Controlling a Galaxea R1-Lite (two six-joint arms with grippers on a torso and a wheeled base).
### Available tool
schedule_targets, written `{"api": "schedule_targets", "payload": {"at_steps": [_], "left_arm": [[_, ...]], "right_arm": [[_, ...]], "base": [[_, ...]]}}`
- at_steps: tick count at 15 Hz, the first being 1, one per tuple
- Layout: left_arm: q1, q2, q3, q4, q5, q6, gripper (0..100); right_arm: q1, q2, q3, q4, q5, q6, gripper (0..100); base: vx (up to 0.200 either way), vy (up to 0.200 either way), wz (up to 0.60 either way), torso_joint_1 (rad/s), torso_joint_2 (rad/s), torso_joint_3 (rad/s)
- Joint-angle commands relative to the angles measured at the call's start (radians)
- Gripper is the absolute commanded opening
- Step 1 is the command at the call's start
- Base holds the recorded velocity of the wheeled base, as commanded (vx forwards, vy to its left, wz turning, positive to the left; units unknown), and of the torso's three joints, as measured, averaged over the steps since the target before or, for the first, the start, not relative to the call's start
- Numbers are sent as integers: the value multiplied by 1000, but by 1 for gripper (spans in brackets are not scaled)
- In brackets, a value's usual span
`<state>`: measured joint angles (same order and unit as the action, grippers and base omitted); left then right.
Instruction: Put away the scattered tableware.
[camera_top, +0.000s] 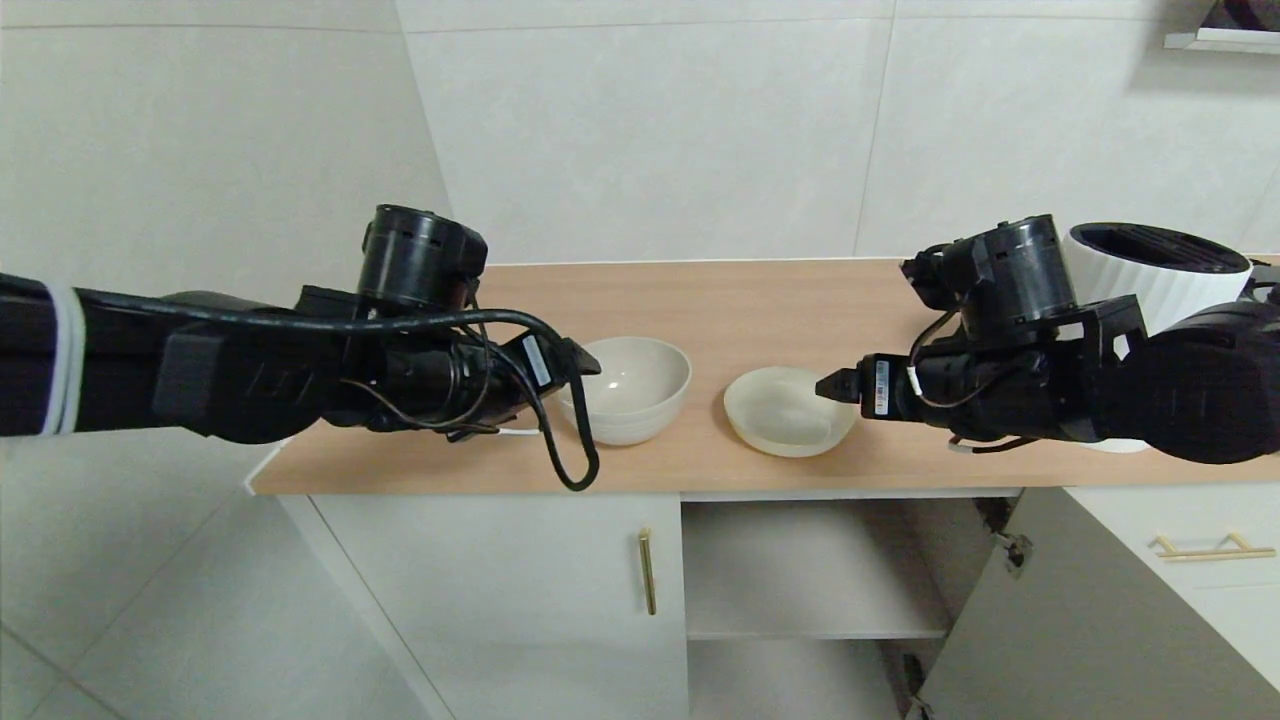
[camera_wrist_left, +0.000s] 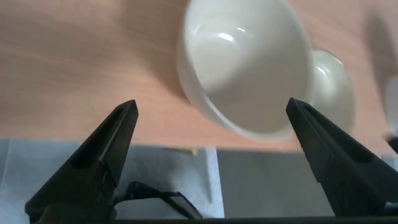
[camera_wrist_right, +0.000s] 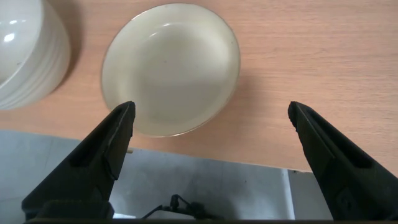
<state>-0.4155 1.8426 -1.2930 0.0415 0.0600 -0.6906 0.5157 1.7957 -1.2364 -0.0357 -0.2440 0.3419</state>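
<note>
Two pieces of tableware are sitting side by side near the front edge of the worktop (camera_top: 760, 300) as the robot's arms are closing in from either side. The left end effector (camera_wrist_left: 210, 109) is hovering just beside the deep bowl (camera_top: 630, 385), its jaws spread wide and holding nothing, apparently opened that far so they can straddle the bowl's rim or wall. The right end effector (camera_wrist_right: 210, 107) is mirroring it at the shallow dish (camera_top: 788, 410), also wide and empty, with its tip in the head view meeting the dish's near edge; actual contact cannot be told. Bowl and dish are lying apart, leaving each arm its own target. Below them a cupboard is standing with its door (camera_top: 1090, 620) swung out, baring a shelf (camera_top: 810, 630) that looks the likely destination. A ribbed white vessel (camera_top: 1160, 265) is standing behind the right arm.
</note>
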Motion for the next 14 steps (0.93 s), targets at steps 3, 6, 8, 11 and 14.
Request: {"api": "schedule_targets", "payload": {"at_steps": [3, 6, 8, 11, 14], "left_arm": [[-2, 83, -40, 0, 3, -40, 100], [0, 95, -42, -2, 3, -40, 100], [1, 101, -43, -3, 3, -40, 100], [1, 99, -42, -3, 3, -40, 0], [1, 95, -42, -3, 3, -40, 0]], "right_arm": [[-6, -9, 0, -1, -3, 2, 100], [-6, -9, 0, -1, -6, 2, 100], [-6, -9, 2, -1, -9, 2, 100], [-6, -9, 3, -1, -9, 2, 100], [-6, -9, 3, -1, -9, 3, 100]], "base": [[0, 0, 0, 0, 0, 0], [0, 0, 0, 0, 0, 0], [0, 0, 0, 0, 0, 0], [0, 0, 0, 0, 0, 0], [0, 0, 0, 0, 0, 0]]}}
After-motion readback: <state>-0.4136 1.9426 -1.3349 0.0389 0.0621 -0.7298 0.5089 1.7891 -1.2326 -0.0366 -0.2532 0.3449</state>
